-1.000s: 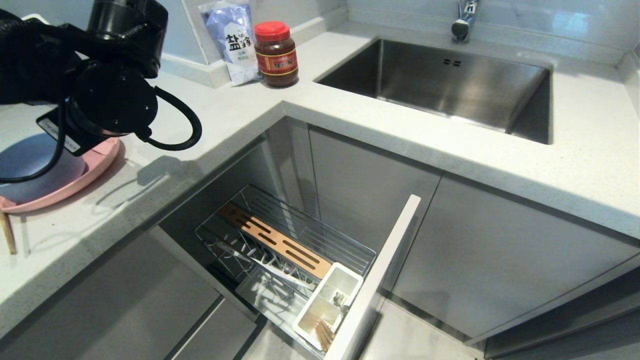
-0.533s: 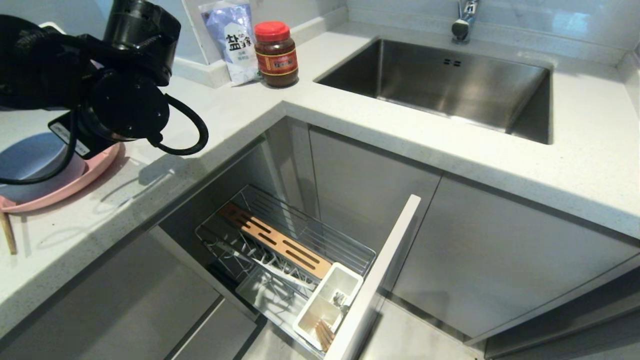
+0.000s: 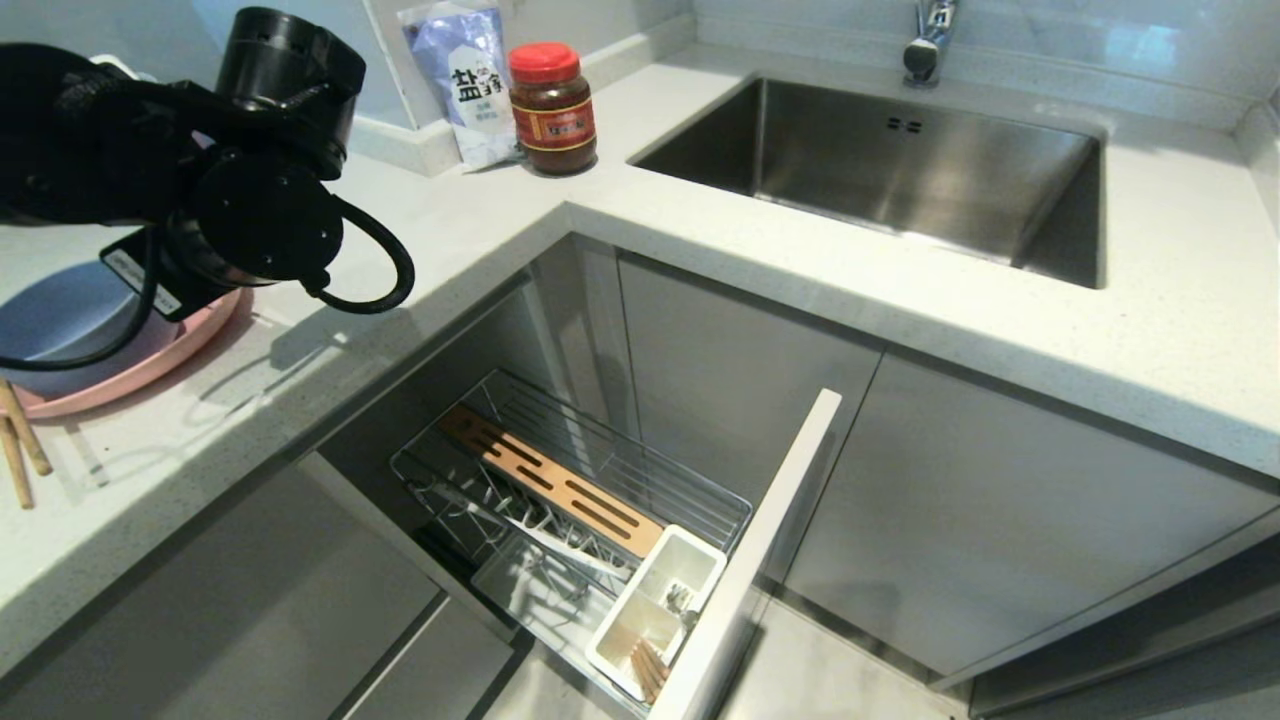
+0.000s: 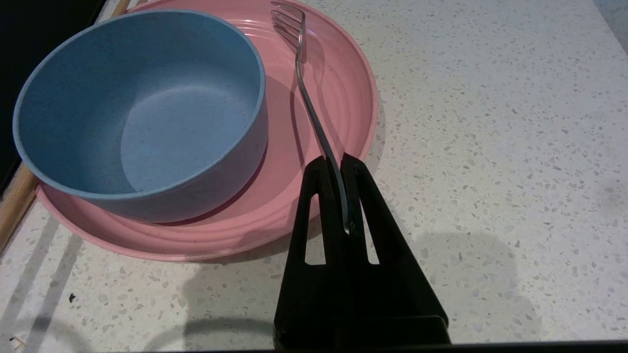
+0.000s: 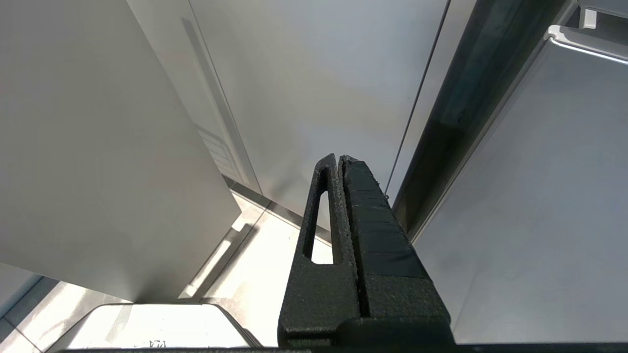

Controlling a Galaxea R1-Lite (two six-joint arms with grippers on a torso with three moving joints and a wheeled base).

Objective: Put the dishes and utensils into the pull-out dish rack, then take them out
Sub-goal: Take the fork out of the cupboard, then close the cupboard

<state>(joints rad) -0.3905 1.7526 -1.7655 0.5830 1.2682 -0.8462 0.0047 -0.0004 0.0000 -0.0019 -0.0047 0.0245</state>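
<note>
Pink plate [image 3: 150,350] and blue bowl [image 3: 55,315] partly behind the left arm, chopsticks [image 3: 15,445] cut off at the edge.

From the head we look down on the countertop [image 3: 700,240] and pull-out dish rack [image 3: 590,500]. Our left wrist view sits close over the pink plate [image 4: 343,88], shared with the head view. Our right wrist view faces cabinet fronts [image 5: 304,88].

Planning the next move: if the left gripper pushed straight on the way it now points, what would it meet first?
Likely the pink plate: the left gripper, shut on the fork, points over its rim; depth is unclear.
</note>
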